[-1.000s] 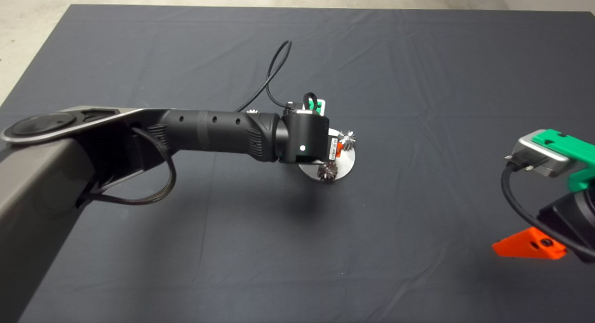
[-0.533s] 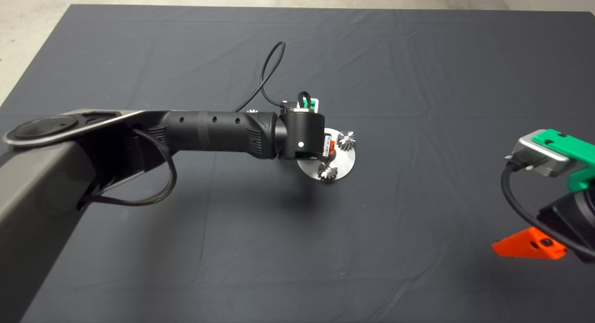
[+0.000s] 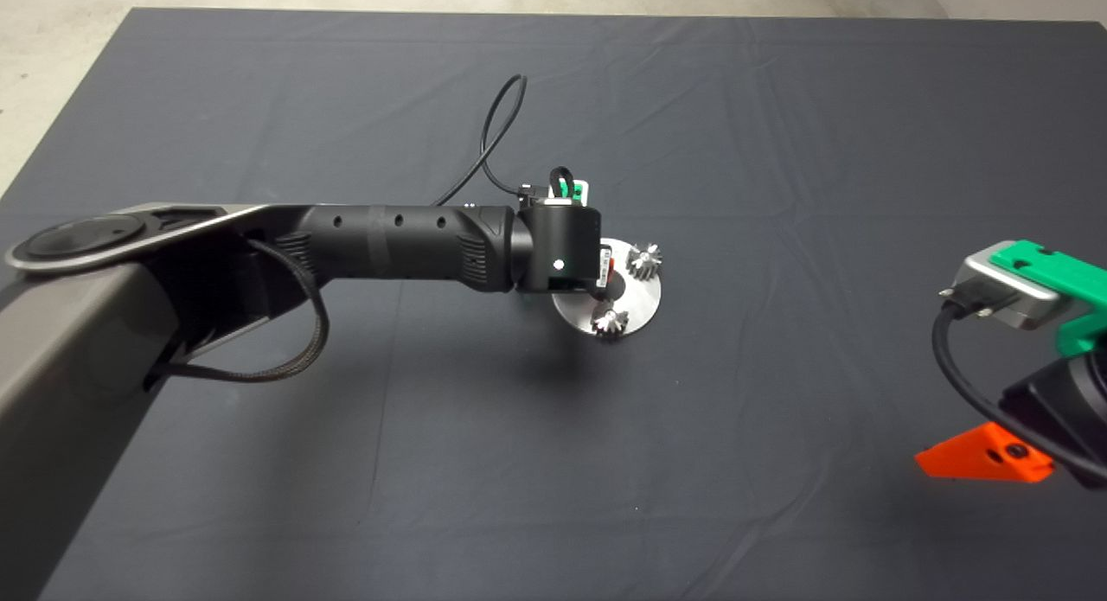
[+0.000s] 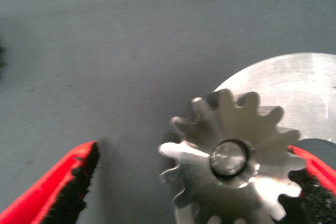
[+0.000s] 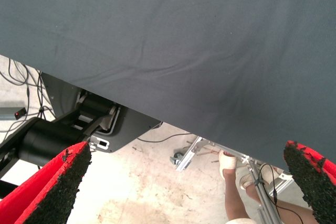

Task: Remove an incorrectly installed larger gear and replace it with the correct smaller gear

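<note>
The larger gear (image 4: 231,161) sits on a round steel plate (image 4: 294,93) mid-mat, between the left gripper's (image 4: 194,192) jaws, which stand apart around it, one pad (image 4: 310,192) at its teeth. Two smaller gears (image 3: 644,259) (image 3: 610,320) stand on the plate. The dark mat (image 3: 778,151) lies creased on the counter. The right gripper (image 5: 184,187) waits at the mat's edge, jaws apart, above bare concrete floor (image 5: 136,203), cables and a person's leg (image 5: 231,192).

Shiny silver larger gear (image 4: 231,161), red fingers (image 4: 58,182), dark grey mat (image 3: 778,151)
</note>
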`<action>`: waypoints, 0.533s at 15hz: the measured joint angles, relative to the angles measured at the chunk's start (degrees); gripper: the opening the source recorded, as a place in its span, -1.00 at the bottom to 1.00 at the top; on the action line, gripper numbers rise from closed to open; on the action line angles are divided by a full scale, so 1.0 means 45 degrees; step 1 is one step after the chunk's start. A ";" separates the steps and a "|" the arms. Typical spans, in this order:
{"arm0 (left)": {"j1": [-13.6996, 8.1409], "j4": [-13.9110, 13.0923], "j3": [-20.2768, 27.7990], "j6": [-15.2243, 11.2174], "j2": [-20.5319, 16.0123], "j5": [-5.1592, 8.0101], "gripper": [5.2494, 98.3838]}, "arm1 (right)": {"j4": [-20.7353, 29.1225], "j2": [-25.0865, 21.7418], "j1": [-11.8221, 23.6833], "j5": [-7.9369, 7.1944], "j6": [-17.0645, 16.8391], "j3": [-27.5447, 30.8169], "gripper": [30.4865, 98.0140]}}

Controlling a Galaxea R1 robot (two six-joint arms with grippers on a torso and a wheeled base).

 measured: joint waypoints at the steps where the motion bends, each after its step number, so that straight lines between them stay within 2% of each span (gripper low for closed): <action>1: -0.0001 0.0000 -0.0027 0.0007 0.0005 -0.0088 0.71 | 0.0002 0.0000 0.0000 0.0004 0.0000 0.0000 0.97; 4: -0.0001 0.0000 -0.0033 0.0007 0.0005 -0.0205 0.61 | 0.0000 0.0000 0.0000 0.0005 0.0003 0.0000 0.97; 6: -0.0001 0.0000 -0.0068 0.0007 0.0000 -0.0474 0.61 | 0.0005 0.0000 0.0000 0.0000 0.0000 0.0000 0.97; 8: -0.0001 0.0000 -0.0068 0.0007 0.0000 -0.0549 0.49 | 0.0000 0.0000 0.0000 0.0000 0.0000 0.0000 0.96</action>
